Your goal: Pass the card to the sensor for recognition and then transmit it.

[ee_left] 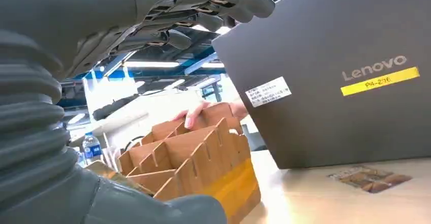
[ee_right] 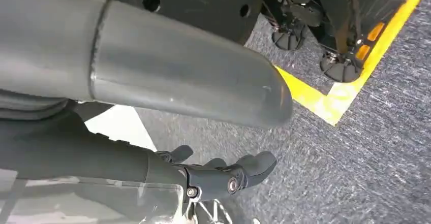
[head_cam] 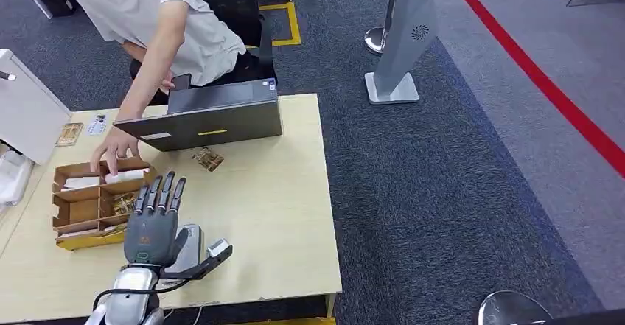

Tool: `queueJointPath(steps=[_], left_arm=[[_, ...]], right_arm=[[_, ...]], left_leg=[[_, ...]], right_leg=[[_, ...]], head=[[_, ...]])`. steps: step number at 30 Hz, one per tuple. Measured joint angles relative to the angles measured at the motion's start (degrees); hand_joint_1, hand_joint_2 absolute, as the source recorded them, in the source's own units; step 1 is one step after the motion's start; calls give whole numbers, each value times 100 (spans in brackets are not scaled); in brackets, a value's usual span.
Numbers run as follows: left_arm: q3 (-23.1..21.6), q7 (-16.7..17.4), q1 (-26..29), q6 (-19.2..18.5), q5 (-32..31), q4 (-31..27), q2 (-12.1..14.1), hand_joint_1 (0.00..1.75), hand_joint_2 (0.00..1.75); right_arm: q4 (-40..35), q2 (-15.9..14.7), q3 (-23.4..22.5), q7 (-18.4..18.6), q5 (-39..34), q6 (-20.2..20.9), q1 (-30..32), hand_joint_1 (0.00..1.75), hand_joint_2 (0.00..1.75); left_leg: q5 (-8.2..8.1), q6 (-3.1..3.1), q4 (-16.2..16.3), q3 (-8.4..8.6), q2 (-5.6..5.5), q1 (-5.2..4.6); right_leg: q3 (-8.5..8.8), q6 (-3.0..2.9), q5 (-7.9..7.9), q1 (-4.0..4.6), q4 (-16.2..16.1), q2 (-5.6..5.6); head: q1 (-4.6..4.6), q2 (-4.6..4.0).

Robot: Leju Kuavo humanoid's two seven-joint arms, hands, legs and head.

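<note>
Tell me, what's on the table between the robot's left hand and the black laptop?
In the head view, a small brown card lies on the bare wood between the left hand and the laptop, nearer the laptop. It touches neither.

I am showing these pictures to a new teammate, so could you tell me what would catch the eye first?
Most striking is the robot's left hand, fingers spread and holding nothing, raised over the near part of the wooden table beside a cardboard divider box. A person's hand reaches into that box's far compartments. Behind it stands a dark open laptop with a yellow label.
</note>
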Motion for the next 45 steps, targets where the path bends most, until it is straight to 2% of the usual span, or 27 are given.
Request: queueJointPath(steps=[6, 12, 21, 34, 40, 45], left_arm=[[-41, -157, 122, -50, 0, -186, -7, 0, 175], [-70, -170, 164, -55, 0, -269, -7, 0, 175], [-72, -481, 7, -66, 2, -251, -136, 0, 175], [-72, -691, -330, -46, 24, -74, -214, 0, 175], [-72, -763, -412, -37, 52, -6, -212, 0, 175], [-72, -833, -435, 13, 63, 40, -208, 0, 175]], right_arm=[[61, -9, 249, 175, 308, 46, -12, 0, 0], [94, -13, 378, 199, 317, 57, -14, 0, 0], [133, -17, 857, 625, 1030, 276, -19, 0, 0], [140, -20, 1637, 894, 1709, 774, -13, 0, 0], [103, -31, 1965, 1222, 1965, 1363, 29, 0, 0], [48, -31, 2256, 1283, 2109, 1591, 62, 0, 0]], left_leg=[[0, 0, 0, 0, 1, 0], [0, 0, 0, 1, 0, 0], [0, 0, 0, 1, 0, 0], [0, 0, 1, 0, 0, 0], [0, 0, 1, -1, 0, 0], [0, 0, 1, -1, 0, 0]], right_leg=[[0, 0, 0, 0, 0, 0], [1, 1, 1, 0, 0, 0], [-1, 0, 1, 0, 0, -1], [-1, 1, 1, 0, 0, -1], [-1, 1, 1, 0, 0, -2], [-1, 1, 1, 0, 0, -2]], head=[[0, 0], [0, 0], [0, 0], [0, 0], [0, 2], [0, 0]])
